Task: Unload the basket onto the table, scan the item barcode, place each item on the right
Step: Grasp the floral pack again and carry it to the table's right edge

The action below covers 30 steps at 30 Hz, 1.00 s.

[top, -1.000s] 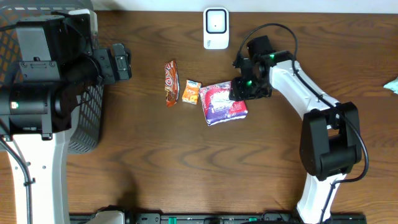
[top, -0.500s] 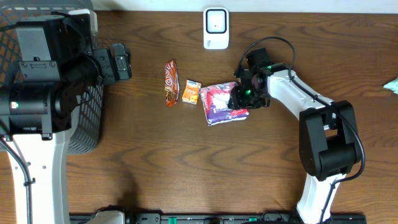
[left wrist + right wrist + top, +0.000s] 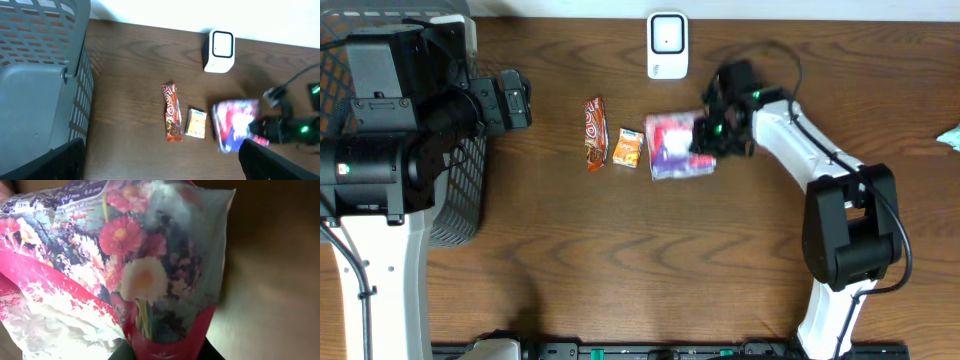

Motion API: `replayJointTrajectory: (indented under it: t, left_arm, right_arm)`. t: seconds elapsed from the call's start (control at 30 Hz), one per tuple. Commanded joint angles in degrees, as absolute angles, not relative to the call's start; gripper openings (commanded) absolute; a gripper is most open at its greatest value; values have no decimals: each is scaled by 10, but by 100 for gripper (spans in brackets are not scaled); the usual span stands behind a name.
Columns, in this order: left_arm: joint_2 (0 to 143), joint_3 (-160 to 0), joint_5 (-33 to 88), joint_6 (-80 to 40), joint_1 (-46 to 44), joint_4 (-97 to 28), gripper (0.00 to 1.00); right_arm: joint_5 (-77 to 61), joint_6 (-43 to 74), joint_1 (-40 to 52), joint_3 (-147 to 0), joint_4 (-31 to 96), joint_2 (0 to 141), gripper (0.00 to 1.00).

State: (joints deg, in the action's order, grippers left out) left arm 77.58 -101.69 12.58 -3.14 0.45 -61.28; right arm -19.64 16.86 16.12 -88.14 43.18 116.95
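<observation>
Left arm (image 3: pixel 380 230): white column, bulky black motor housings.
Right arm (image 3: pixel 800 140): white links, black joints.
Green light (image 3: pixel 718 127): glows near right wrist.
Cable (image 3: pixel 772 47): black, looped.
Left gripper (image 3: pixel 162 144): black, blunt fingers.

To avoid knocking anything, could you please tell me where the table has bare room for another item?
Free: the front strip of the brown wooden table, between grey mesh basket and right arm base. Crowded: the row from red candy bar through orange sachet to the floral plastic packet in the right tool.
</observation>
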Motion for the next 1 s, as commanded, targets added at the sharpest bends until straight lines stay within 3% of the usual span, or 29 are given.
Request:
replayJointTrajectory:
  t: [0.0, 0.37, 0.6, 0.97]
  left_arm:
    - [775, -1019, 128, -30, 7, -613, 98]
    - [775, -1019, 128, -30, 7, -613, 98]
    - [775, -1019, 128, -30, 7, -613, 98]
    - [775, -1019, 128, -30, 7, -613, 98]
  right_arm:
    - [-188, 182, 158, -947, 403, 1134, 1]
    - [-53, 235, 163, -958, 164, 1153, 1]
    - [-58, 286, 163, -958, 62, 1220, 1]
    - [-66, 301, 139, -979, 35, 1213, 1]
